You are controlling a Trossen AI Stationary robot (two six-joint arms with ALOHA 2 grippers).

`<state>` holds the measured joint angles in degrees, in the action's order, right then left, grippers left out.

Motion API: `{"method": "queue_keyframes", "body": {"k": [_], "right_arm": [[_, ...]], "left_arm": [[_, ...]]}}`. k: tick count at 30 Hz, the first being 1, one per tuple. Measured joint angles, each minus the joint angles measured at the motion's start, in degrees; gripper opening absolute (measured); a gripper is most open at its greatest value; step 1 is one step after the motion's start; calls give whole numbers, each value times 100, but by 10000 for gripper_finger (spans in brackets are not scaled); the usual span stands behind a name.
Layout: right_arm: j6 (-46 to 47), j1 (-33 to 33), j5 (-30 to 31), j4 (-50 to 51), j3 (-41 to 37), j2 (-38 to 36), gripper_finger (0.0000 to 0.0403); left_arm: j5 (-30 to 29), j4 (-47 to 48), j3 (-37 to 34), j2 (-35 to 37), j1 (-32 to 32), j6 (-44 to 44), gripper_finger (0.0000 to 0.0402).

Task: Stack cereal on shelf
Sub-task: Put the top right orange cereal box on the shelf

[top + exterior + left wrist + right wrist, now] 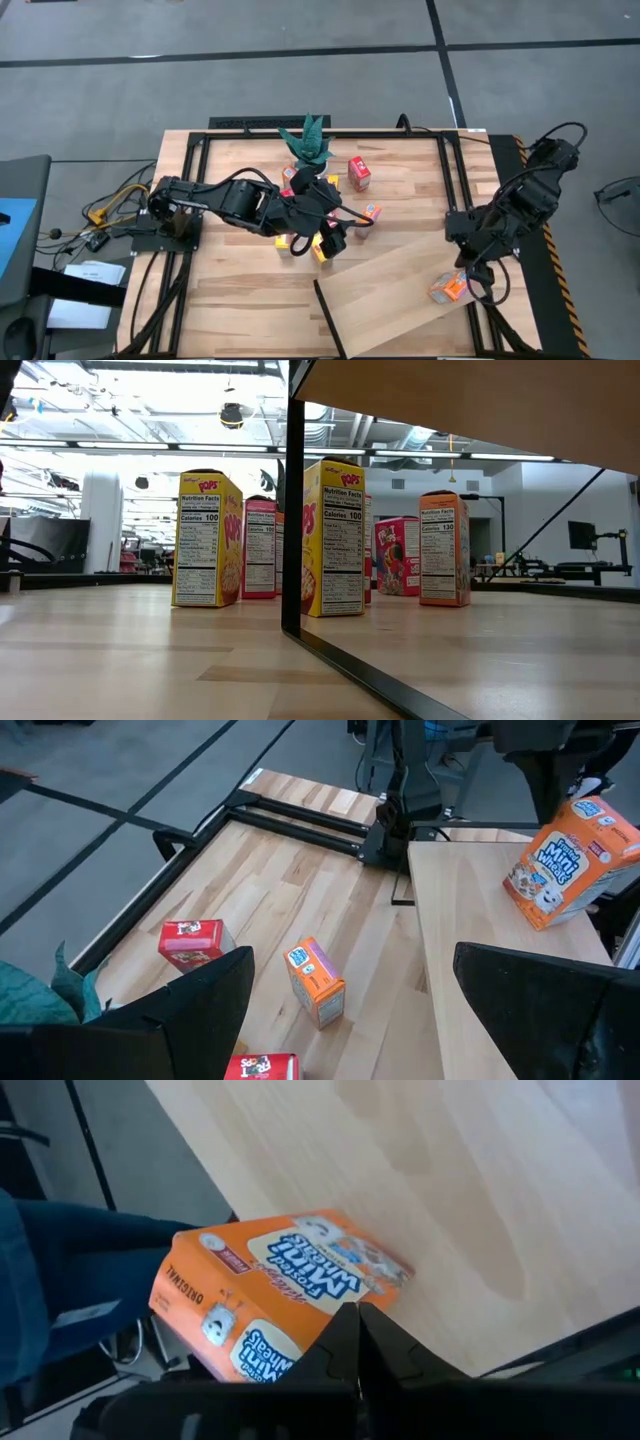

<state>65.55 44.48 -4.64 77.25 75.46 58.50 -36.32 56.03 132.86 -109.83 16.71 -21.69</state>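
Observation:
An orange cereal box (275, 1295) sits tilted at the right end of the pale shelf (400, 290). My right gripper (358, 1320) is shut, its tips at the box's upper edge; the same box (570, 860) shows in the left wrist view. My left gripper (350, 955) hovers open over the table's middle, above loose cereal: a small orange box (318, 982) standing upright and a red box (192, 942). In the low view, yellow (207, 540), red (260, 548) and orange (445, 548) boxes stand upright on the table. My right gripper comes at the orange box from above, slanting down, its shut fingertips at the box's upper long edge (335, 1312). Whether they touch it I cannot tell. The box's lower part rests on the shelf.
A green potted plant (308, 145) stands at the far middle, with a red box (359, 172) beside it. A black frame (330, 128) runs round the tabletop. The shelf's dark edge (292, 510) stands upright in front of the low camera.

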Motion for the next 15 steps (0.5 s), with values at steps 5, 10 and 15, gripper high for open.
{"method": "queue_keyframes", "body": {"k": [5, 10, 15], "right_arm": [[110, 141, -4, 12, 0, 0, 21], [196, 166, -4, 33, 0, 0, 12], [241, 165, -4, 32, 0, 0, 20]], "left_arm": [[-1, 0, 0, -2, 0, -11, 336], [-2, -1, 0, -2, 0, -13, 336], [-4, 0, 0, -2, 0, -2, 336]]}}
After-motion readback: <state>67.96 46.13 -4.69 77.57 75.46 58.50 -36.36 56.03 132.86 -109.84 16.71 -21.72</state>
